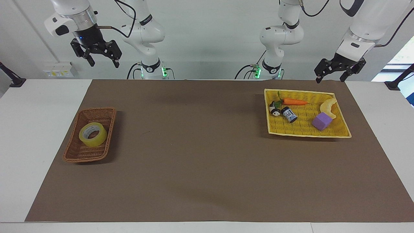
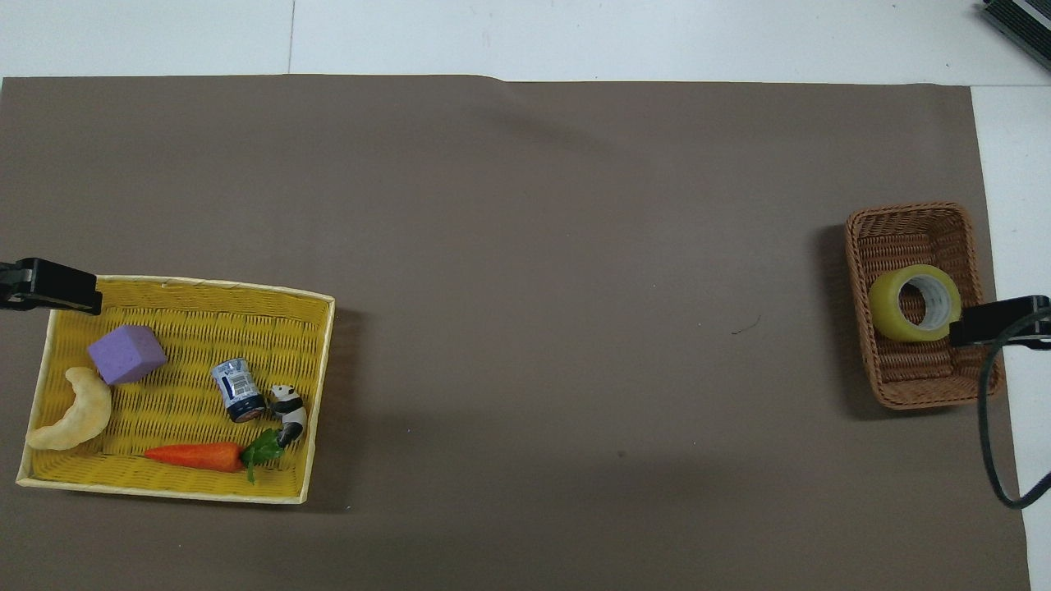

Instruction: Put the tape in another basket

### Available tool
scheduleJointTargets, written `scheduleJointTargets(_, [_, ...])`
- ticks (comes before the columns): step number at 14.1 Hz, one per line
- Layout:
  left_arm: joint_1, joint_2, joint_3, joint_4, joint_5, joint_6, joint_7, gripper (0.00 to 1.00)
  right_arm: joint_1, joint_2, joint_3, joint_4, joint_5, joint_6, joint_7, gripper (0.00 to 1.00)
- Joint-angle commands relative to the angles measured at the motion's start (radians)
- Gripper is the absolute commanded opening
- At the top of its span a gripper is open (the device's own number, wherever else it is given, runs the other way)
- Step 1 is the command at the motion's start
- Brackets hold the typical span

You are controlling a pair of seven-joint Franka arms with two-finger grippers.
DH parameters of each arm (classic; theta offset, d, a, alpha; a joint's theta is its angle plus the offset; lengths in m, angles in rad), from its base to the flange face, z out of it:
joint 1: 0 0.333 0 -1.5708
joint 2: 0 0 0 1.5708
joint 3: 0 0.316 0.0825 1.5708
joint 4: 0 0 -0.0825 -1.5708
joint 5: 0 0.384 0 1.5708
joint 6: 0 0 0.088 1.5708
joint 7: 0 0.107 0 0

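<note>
Facing view: tape (image 1: 93, 134) lies in the wicker basket (image 1: 73, 152); right gripper (image 1: 101, 60) and left gripper (image 1: 332, 76) both raised, jaws spread, empty.

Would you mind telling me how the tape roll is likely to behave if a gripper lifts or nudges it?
The tape looks rigid, so it should keep its shape. Its glossy film may be slippery. It lies flat inside the brown wicker basket, so a nudge could probably slide it.
</note>
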Motion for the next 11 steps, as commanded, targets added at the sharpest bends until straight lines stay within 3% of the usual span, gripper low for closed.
scheduleJointTargets(1, [0.012,0.011,-0.008,0.023,0.012,-0.023,0.005,1.0,-0.017,-0.006,0.006,-0.009,-0.006,-0.005,-0.028,1.0])
scheduleJointTargets(6, [0.012,0.011,-0.008,0.023,0.012,-0.023,0.005,1.0,-0.017,-0.007,0.009,-0.016,0.0,0.001,-0.028,1.0])
scheduleJointTargets(11, [0.012,0.011,-0.008,0.023,0.012,-0.025,0.005,1.0,-0.065,0.052,-0.002,0.054,0.054,-0.027,-0.014,1.0])
